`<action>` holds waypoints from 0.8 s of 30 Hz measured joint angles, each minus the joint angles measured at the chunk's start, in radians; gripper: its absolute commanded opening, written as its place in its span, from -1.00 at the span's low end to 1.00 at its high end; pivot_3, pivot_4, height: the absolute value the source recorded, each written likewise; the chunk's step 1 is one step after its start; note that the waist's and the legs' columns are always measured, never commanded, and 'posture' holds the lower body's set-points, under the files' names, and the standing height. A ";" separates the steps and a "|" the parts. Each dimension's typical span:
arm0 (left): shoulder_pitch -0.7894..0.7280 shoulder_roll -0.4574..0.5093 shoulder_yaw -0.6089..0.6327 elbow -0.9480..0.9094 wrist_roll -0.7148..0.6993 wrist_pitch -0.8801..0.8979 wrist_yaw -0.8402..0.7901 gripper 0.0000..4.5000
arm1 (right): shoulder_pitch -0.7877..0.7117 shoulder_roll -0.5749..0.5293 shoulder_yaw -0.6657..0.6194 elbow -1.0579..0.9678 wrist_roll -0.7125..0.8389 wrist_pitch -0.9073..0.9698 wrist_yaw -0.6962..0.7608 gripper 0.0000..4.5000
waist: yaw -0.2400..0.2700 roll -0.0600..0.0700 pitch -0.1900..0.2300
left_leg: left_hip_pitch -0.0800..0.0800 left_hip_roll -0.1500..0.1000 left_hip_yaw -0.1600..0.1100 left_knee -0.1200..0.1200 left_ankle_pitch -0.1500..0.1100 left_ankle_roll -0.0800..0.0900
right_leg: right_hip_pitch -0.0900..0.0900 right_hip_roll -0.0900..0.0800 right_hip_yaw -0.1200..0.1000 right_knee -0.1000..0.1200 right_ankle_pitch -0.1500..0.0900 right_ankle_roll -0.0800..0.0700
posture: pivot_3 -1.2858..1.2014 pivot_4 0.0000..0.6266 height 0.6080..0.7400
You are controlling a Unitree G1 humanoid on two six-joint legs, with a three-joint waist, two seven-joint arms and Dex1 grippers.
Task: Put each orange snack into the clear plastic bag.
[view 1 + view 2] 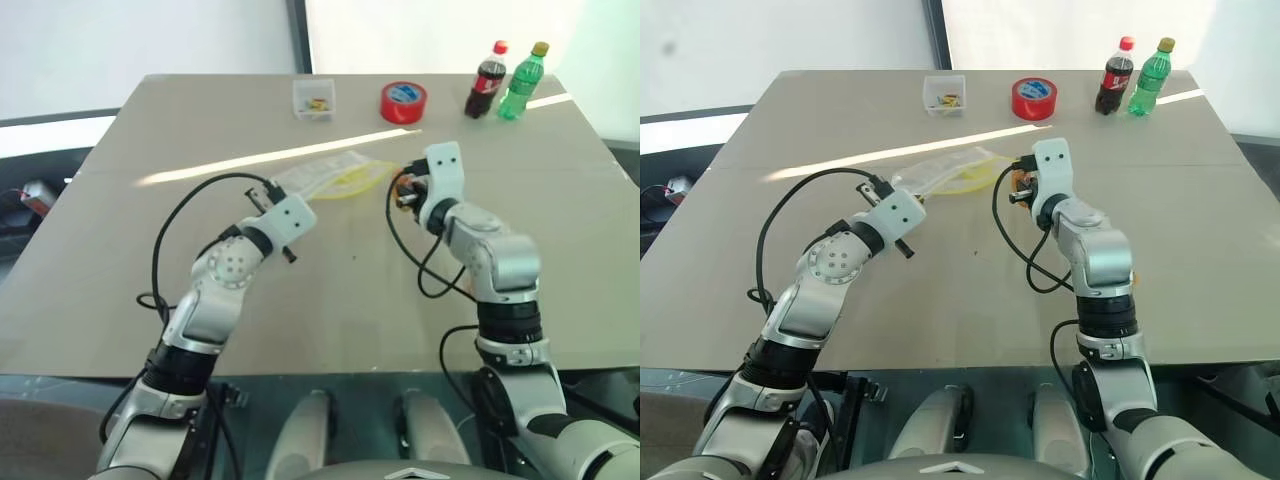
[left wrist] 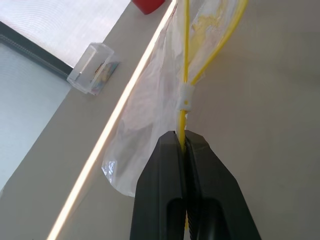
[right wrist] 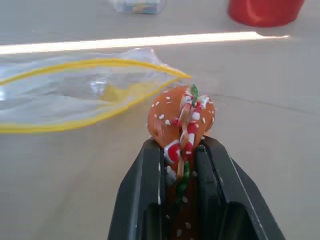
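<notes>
so the right gripper is clamped on an orange snack, sitting just off the mouth of the clear plastic bag; left gripper is pinched tight on the bag's yellow zip strip; further out past both there's a small clear box, a red tape roll, a cola bottle and a green bottle by the table's far edge

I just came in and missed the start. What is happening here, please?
The left gripper pinches the yellow zip edge of the clear plastic bag on the table. The right gripper is shut on an orange snack, held just outside the bag's open mouth, not yet inside.
</notes>
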 measured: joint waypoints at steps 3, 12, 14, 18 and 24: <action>0.000 -0.008 -0.001 0.002 0.000 -0.008 0.001 -1.00 | -0.016 0.016 -0.024 -0.034 0.073 0.085 0.014 -0.72 | 0.000 0.000 0.000 | 0.000 0.000 0.000 0.000 0.000 0.000 | 0.000 0.000 0.000 0.000 0.000 0.000 | 0.03 -0.52 1.00; -0.001 -0.024 -0.002 0.013 0.000 -0.017 0.001 -1.00 | -0.046 0.034 -0.016 -0.056 0.158 0.145 0.003 -0.72 | 0.000 0.000 0.000 | 0.000 0.000 0.000 0.000 0.000 0.000 | 0.000 0.000 0.000 0.000 0.000 0.000 | 0.03 -0.52 1.00; -0.001 -0.032 -0.003 0.013 -0.001 -0.019 0.001 -1.00 | -0.060 0.040 -0.017 -0.056 0.169 0.147 -0.003 -0.72 | 0.000 0.000 0.000 | 0.000 0.000 0.000 0.000 0.000 0.000 | 0.000 0.000 0.000 0.000 0.000 0.000 | 0.03 -0.52 1.00; 0.001 -0.049 -0.005 0.013 -0.007 -0.030 0.000 -1.00 | -0.067 0.053 -0.033 -0.027 0.187 0.160 -0.034 -0.72 | 0.001 0.000 0.000 | 0.000 0.000 0.000 0.000 0.000 0.000 | 0.000 0.000 0.000 0.000 0.000 0.000 | 0.03 -0.52 1.00; 0.008 -0.076 -0.033 0.006 -0.023 -0.053 -0.013 -1.00 | -0.069 0.089 -0.097 0.052 0.198 0.163 -0.095 -0.72 | 0.001 0.000 0.000 | 0.000 0.000 0.000 0.000 0.000 0.000 | 0.000 0.000 0.000 0.000 0.000 0.000 | 0.03 -0.52 1.00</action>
